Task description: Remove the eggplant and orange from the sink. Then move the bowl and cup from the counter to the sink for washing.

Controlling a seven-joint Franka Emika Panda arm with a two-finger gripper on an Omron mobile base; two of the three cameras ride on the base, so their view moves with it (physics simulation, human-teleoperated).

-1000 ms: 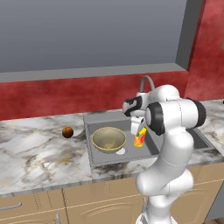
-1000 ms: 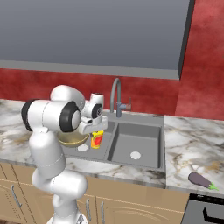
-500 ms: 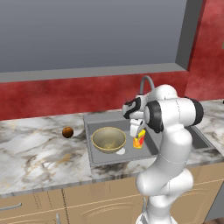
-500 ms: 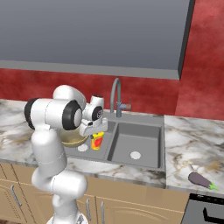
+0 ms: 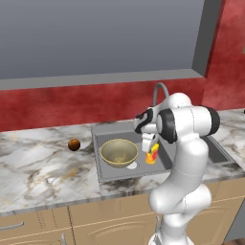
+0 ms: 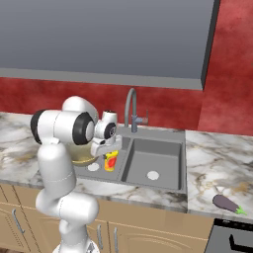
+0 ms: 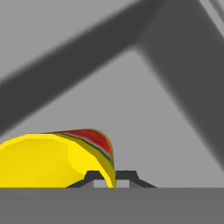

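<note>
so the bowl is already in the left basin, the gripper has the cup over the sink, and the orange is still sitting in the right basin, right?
Not quite. The orange is out of the sink, on the counter to its left, as the left base view shows. The rest holds: the bowl sits in the left basin, and the gripper is shut on the cup over the sink.

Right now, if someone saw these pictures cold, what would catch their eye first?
Probably the bright yellow cup, pinched by its rim in the shut gripper and hanging tilted over the left basin of the grey sink. Next to it in that basin sits the wide tan bowl. Off to the sides, the dark orange lies on the marble counter left of the sink, and the purple eggplant lies on the counter to its right.
</note>
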